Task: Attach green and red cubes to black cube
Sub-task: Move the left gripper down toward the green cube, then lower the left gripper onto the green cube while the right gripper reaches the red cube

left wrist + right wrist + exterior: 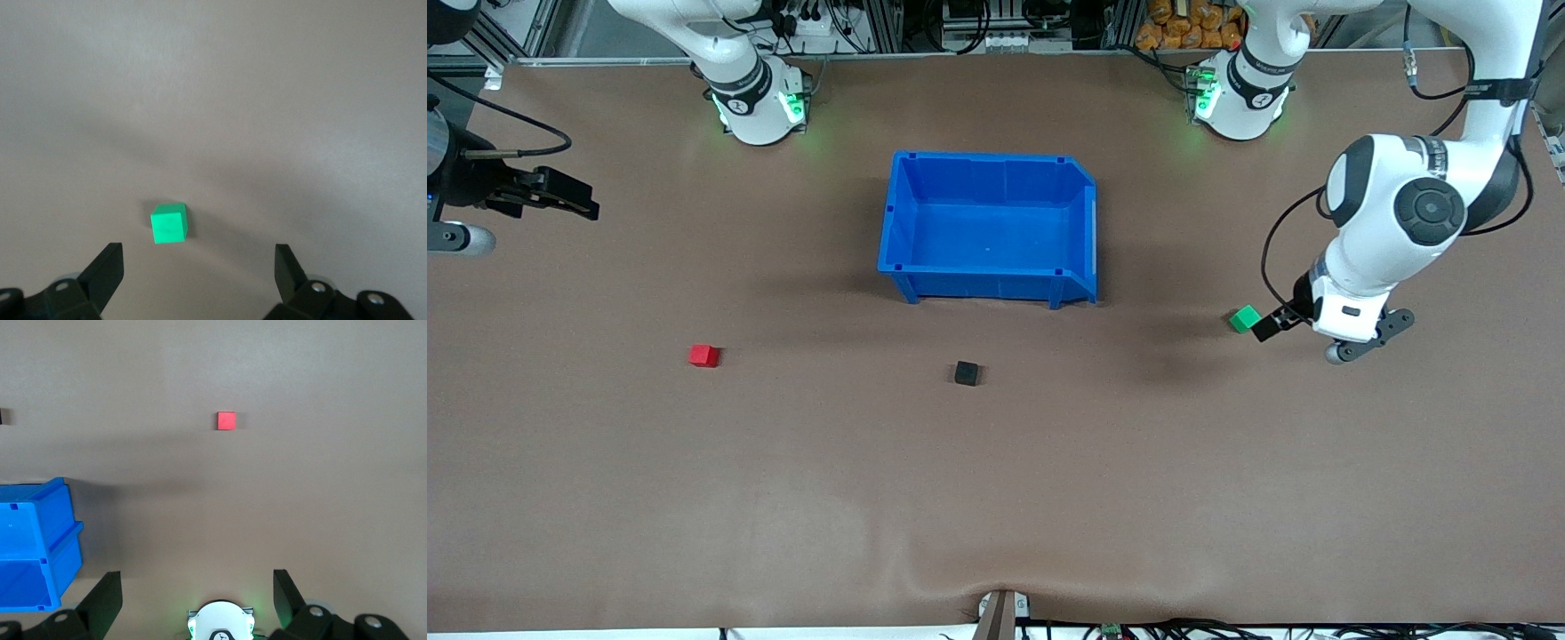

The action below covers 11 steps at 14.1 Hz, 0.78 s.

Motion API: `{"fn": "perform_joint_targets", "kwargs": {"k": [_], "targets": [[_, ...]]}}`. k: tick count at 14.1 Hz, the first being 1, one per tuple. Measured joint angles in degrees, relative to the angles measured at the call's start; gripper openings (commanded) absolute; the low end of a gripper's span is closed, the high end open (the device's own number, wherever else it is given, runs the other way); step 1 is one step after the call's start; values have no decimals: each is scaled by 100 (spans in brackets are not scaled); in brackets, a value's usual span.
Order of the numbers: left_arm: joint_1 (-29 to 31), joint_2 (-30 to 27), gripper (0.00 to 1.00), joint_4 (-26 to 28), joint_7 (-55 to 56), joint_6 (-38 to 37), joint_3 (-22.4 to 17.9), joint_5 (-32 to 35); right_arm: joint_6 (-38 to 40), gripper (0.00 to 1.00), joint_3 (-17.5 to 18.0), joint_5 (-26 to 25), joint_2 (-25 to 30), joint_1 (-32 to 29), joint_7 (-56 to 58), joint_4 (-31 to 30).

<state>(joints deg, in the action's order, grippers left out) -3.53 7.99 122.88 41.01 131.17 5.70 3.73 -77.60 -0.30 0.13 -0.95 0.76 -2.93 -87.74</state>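
Note:
The green cube [1244, 318] lies on the table toward the left arm's end; it also shows in the left wrist view [168, 225]. My left gripper [1265, 329] hovers well above it, open and empty [199, 267], with the cube just ahead of the fingertips and nearer one finger. The black cube [966, 373] lies mid-table, nearer the front camera than the bin. The red cube [704, 356] lies toward the right arm's end and shows in the right wrist view [226, 421]. My right gripper [560, 196] waits, raised at the right arm's end, open and empty [197, 593].
A blue bin [987, 227] stands empty at mid-table between the arm bases; its corner shows in the right wrist view [33, 547]. The right arm's base [220, 623] shows under the right gripper. Brown table surface lies bare around the three cubes.

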Motion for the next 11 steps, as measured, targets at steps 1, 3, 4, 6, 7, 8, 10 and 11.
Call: {"fn": "perform_joint_targets", "kwargs": {"k": [1, 3, 4, 6, 7, 8, 10, 11], "targets": [[-11, 37, 100, 54, 205, 63, 29, 0, 0, 100, -1, -2, -11, 0, 0, 0], [-47, 140, 100, 140, 675, 168, 87, 0, 0, 100, -3, -4, -35, 0, 0, 0], [-60, 191, 100, 188, 794, 183, 96, 0, 0, 100, -3, -4, -47, 3, 0, 0], [-58, 322, 100, 258, 899, 203, 86, 0, 0, 100, 0, -5, -89, 75, 0, -1], [-49, 410, 100, 272, 947, 229, 77, 0, 0, 100, 3, -14, -121, 132, -2, -1], [-38, 504, 100, 280, 972, 263, 71, 0, 0, 100, 4, -24, -151, 172, -7, -1], [19, 687, 97, 284, 993, 317, 58, 0, -1, 100, -1, -38, -204, 187, -19, -1], [61, 774, 95, 285, 993, 379, 57, 0, -11, 100, -14, -39, -250, 176, -23, -4]]}}
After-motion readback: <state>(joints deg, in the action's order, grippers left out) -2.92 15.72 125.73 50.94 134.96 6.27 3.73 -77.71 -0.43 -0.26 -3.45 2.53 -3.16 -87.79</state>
